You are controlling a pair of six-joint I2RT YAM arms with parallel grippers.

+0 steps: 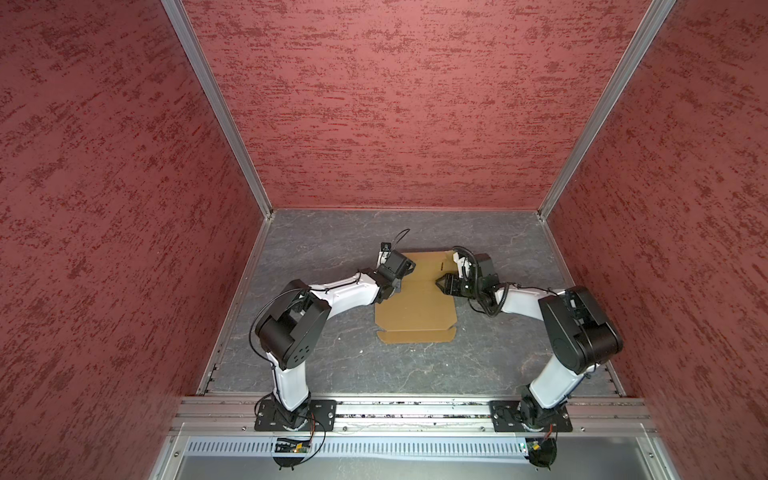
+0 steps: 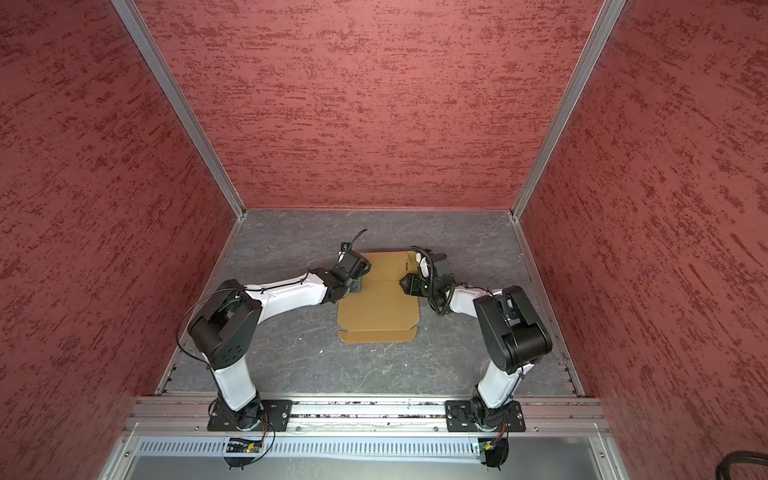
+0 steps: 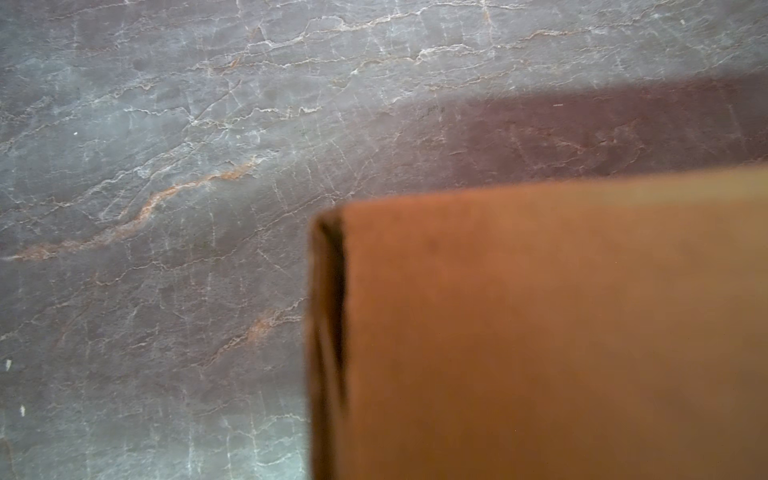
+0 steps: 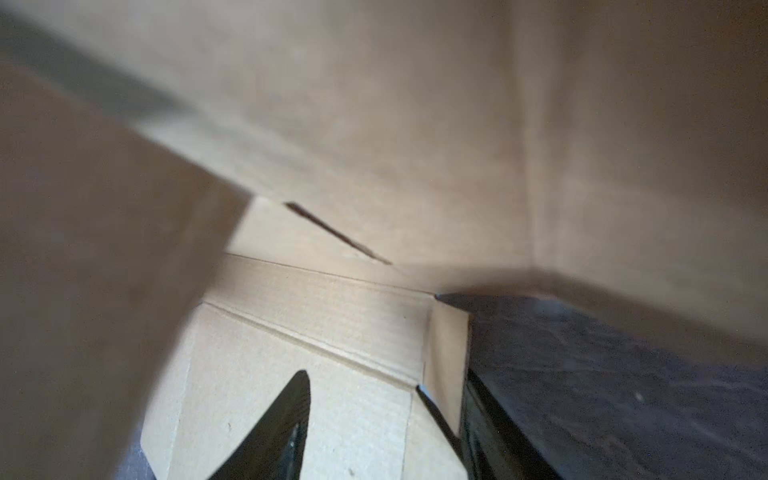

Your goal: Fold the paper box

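3 red walls (image 1: 395, 104) close the table (image 1: 316, 249) at left, far and right. The paper box (image 1: 415, 311) lies mid-table, its near half flat and uncovered. The left gripper (image 1: 395, 287) and right gripper (image 1: 440, 283) crowd its far half from either edge, leaving a gap of bare cardboard between them. A raised flap (image 4: 374, 104) looms close over the right gripper. Bare table runs along the far wall and between the box and the near rail (image 1: 415, 409).

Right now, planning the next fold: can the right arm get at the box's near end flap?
Probably yes: the near end flap lies flat on the table, nothing above it, close to the right gripper.
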